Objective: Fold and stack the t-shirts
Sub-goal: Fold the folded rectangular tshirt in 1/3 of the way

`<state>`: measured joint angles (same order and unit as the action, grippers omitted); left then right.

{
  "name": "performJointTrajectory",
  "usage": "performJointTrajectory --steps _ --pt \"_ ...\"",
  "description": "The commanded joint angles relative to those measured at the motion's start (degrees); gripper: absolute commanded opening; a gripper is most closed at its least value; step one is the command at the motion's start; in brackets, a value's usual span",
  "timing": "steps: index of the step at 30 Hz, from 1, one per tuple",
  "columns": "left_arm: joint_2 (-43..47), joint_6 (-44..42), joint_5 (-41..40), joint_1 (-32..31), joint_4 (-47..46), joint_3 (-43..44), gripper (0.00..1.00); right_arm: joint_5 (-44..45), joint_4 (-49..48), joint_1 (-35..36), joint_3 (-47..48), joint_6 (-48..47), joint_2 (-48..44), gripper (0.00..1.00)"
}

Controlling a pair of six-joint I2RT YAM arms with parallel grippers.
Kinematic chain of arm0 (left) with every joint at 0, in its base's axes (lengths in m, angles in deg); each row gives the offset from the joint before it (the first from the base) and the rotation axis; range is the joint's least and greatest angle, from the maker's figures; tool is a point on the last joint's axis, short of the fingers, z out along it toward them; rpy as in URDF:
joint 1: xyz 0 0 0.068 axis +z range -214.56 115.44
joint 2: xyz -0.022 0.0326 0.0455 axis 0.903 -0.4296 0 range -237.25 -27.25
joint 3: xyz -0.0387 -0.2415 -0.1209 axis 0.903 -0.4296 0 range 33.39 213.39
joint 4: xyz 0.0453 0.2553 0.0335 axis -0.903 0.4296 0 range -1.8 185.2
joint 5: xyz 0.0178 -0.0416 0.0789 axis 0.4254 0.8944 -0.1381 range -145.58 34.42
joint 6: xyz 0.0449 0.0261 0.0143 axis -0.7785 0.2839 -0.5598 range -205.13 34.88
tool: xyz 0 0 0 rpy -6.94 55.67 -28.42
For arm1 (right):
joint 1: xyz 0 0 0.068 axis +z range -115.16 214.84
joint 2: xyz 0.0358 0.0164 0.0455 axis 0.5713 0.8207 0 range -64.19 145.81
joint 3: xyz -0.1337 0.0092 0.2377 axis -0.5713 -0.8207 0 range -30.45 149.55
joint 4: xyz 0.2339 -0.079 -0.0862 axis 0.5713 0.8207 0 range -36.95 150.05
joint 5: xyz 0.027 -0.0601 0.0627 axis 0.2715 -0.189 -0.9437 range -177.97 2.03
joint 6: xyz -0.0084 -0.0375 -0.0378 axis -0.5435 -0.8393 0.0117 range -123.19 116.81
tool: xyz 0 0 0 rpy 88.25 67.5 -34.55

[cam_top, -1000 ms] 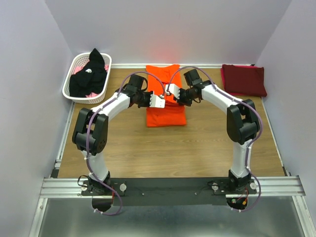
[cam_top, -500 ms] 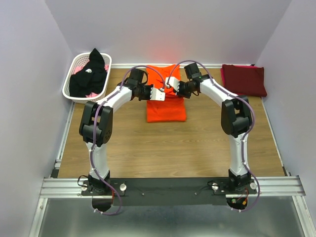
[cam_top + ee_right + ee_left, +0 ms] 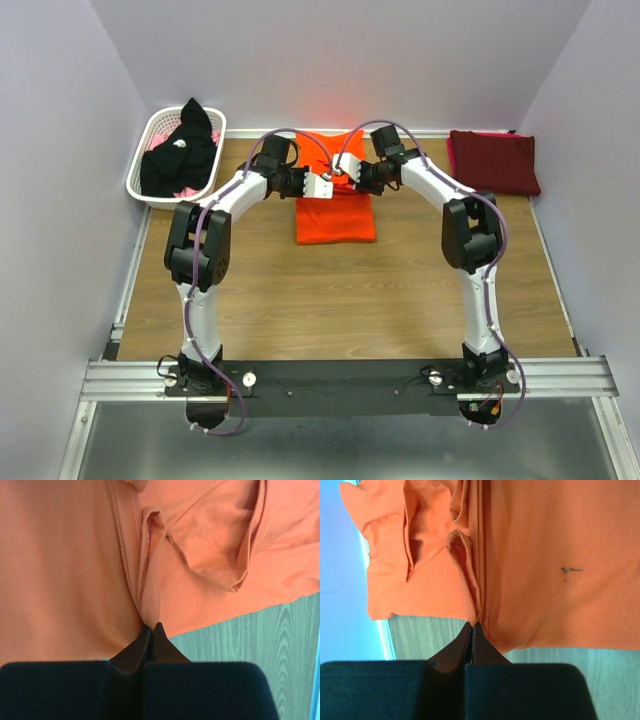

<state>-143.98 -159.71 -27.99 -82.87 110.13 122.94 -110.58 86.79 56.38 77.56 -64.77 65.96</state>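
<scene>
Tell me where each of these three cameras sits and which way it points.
Top external: fixed above and behind the robot, looking down at the table; left arm and right arm show whole, meeting over the orange t-shirt.
Left wrist: on the left arm, looking along the left gripper, shut on an orange fold.
Right wrist: likewise on the right arm; the right gripper also shut on the shirt.
Shared: both wrist views show the shirt's folded edge over wooden tabletop.
</scene>
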Motion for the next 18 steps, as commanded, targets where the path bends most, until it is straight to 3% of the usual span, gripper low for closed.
performJointTrajectory --steps 1,6,9,12,14,16,18 --pt "-2.45 -0.91 -1.84 0.81 -0.66 1.58 0.00 0.37 1.42 -0.97 2.47 -0.73 2.56 0.01" --pt "-3.60 -0.91 -2.72 0.99 -1.72 1.76 0.00 0.64 1.24 -0.97 2.74 -1.00 3.53 0.01" --pt "-4.03 -0.74 -2.81 1.17 -3.30 2.11 0.02 0.90 1.25 -0.97 3.96 0.06 4.41 0.08" --pt "-4.65 0.14 -3.25 1.17 -4.26 3.60 0.20 0.90 1.24 -1.06 6.25 2.07 5.03 0.33" --pt "-4.74 0.58 -3.51 1.25 -4.70 4.48 0.37 1.16 1.16 -1.15 8.35 3.65 5.38 0.42" --pt "-4.04 2.07 -3.34 1.69 -4.97 6.15 0.42 1.25 1.16 -1.50 12.39 6.63 5.82 0.52" --pt "-3.34 3.48 -2.99 2.04 -4.80 8.25 0.47 0.99 1.16 -2.11 16.07 8.84 5.47 0.54"
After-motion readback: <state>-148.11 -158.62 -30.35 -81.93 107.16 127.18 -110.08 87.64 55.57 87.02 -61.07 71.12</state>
